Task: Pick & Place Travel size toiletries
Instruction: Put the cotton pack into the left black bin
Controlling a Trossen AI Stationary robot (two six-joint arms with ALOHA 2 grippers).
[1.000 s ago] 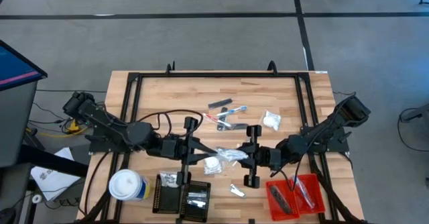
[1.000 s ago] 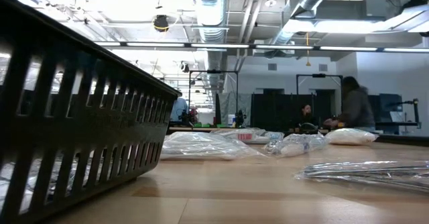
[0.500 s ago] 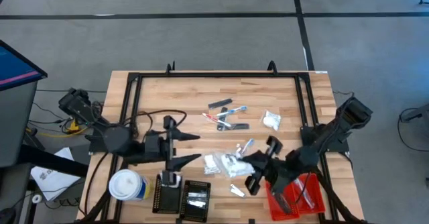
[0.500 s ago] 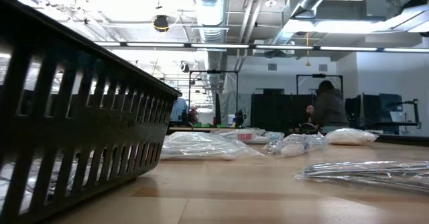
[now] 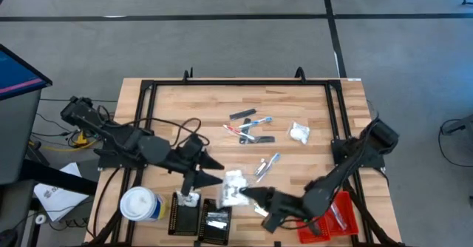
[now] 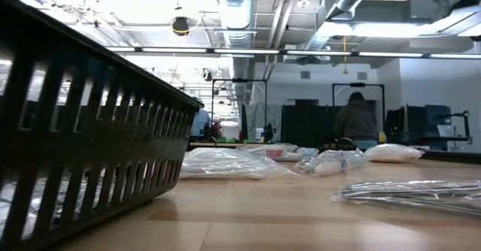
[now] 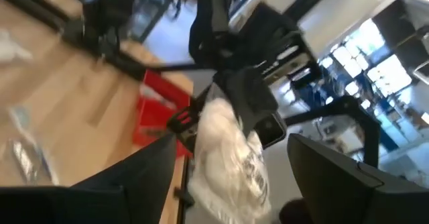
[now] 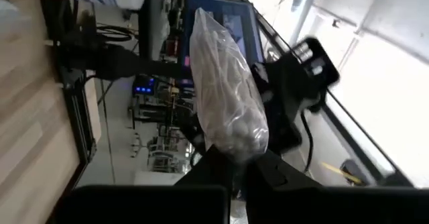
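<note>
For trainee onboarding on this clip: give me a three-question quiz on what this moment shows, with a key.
1. True or false: the right gripper is shut on the clear packet.
2. Which tray has the left gripper beside it? A) the black tray B) the red tray
3. Fill in: the round white-topped canister stands near the table's front ____ corner, by the robot's own sides.

Key: 1 true; 2 A; 3 left.

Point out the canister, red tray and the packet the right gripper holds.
canister (image 5: 137,203), high view, white lid.
red tray (image 5: 344,202), high view, bare floor near rim.
packet (image 8: 228,110), right wrist view, middle of bag.
</note>
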